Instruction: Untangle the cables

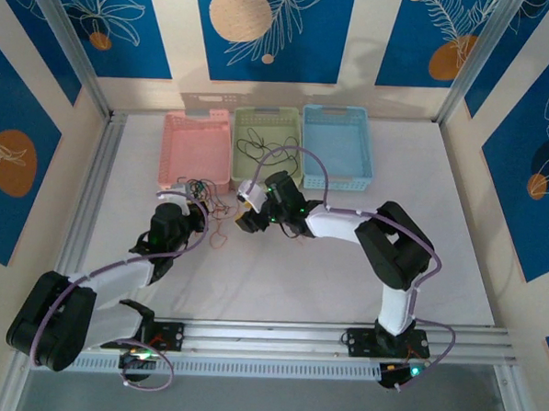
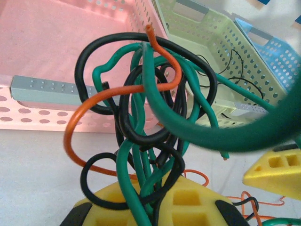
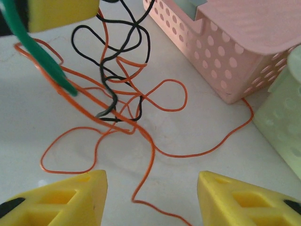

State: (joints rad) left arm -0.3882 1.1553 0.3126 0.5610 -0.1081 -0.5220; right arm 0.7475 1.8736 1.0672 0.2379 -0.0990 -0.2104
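Clamping a knot of thin black, green and orange-red cables [image 2: 150,117] between its yellow padded fingers, the left gripper [image 2: 155,207] holds the clump just in front of a pink perforated plastic basket [image 2: 47,47]. From it, loose strands trail down to the white table [image 1: 298,280]. The right gripper [image 3: 150,197] hangs near the left one with jaws apart and gripping nothing; orange loops lie on the table directly beneath and ahead of it. The wires look light, limp and a little springy, and thin enough to slip through the pads. A single orange strand lying clear of the knot seems the best place to pinch. Pulling at the crossing would likely tighten it.
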